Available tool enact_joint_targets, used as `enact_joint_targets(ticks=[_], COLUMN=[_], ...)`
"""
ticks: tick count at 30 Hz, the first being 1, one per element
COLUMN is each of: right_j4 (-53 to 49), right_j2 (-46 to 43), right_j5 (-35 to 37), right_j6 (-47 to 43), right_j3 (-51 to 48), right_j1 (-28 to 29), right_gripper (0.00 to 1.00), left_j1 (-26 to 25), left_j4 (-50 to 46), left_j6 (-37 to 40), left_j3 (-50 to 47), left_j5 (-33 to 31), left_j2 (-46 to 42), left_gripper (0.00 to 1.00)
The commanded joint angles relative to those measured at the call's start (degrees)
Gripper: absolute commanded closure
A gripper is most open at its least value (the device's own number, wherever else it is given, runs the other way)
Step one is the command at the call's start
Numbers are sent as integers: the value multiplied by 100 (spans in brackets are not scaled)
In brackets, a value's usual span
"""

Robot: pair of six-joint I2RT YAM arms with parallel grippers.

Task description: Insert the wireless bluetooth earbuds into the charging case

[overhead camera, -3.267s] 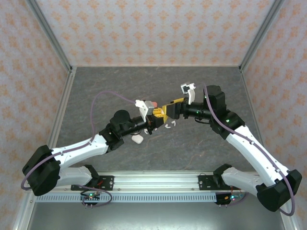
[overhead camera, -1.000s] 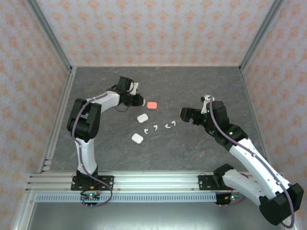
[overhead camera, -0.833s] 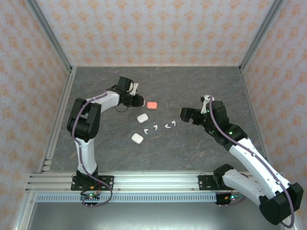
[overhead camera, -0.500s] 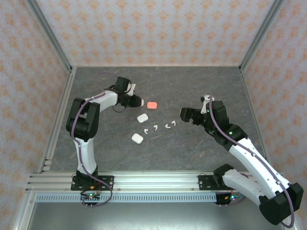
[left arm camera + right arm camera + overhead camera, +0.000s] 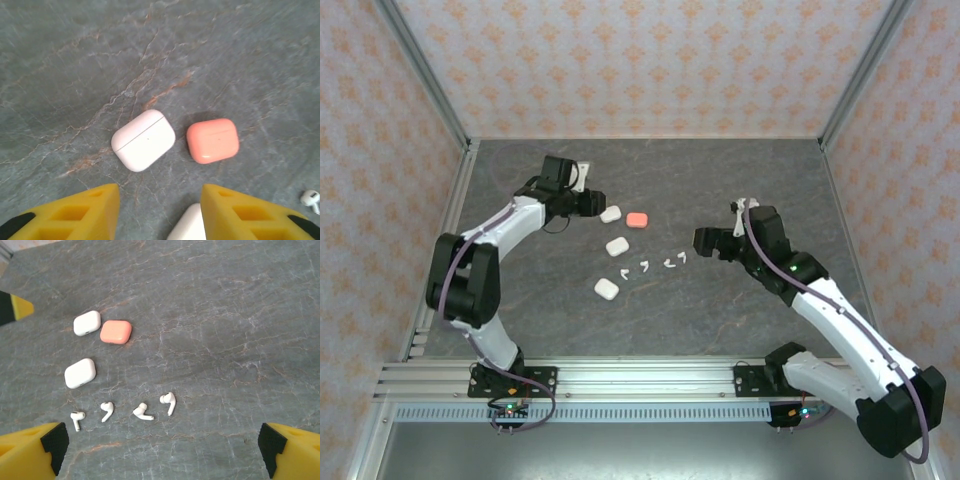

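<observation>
Several white earbuds (image 5: 142,412) lie in a row on the grey table, also seen as a row of earbuds (image 5: 656,263) from above. A shut white charging case (image 5: 143,140) rests beside a shut coral case (image 5: 212,140); the same white case (image 5: 610,214) and coral case (image 5: 637,219) show from above. My left gripper (image 5: 159,200) is open and holds nothing, just behind that white case. A second white case (image 5: 187,225) lies below its fingers. My right gripper (image 5: 160,450) is wide open, above the table to the right of the earbuds.
A second white case (image 5: 616,245) and a third (image 5: 606,288) lie nearer the arms. The left gripper (image 5: 586,199) sits a little left of centre, the right gripper (image 5: 706,240) right of the row. Walls (image 5: 640,70) enclose the table.
My left gripper has opened, let go of the white case next to the coral one, and drawn back to the left. The right arm has moved back to the right and down.
</observation>
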Motion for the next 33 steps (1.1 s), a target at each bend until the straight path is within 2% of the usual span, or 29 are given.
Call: enact_joint_targets(ticks=[1,6,16,24,30,33], right_j4=[206,654,810,299,-47,-223], right_j2=[190,723,2556,4150,5134,5574], right_j5=[-357,-936,-1221,-1069,-1012,-990], right_j6=[-595,-1619,-4081,-6044,-6814,-7039], right_j3=[267,349,1229,2350,3190,3560], right_j1=[-16,124,647,975,1164,1227], right_gripper=[1,1,1,2,2,5], left_j1=[50,50,49,50,50,50], left_j4=[387,960,1156,666,378,273], left_j6=[-106,-709,-1806,-1793,-1760,-1761], left_j3=[-487,-1496,-2906,-3279,-3512,-3651], left_j5=[-287,-632,-1638,-2012,-2230,-2337], left_j2=[-618,-1816,-3668,-4405,-4805,-5023], left_gripper=[52,47,32,24,21,20])
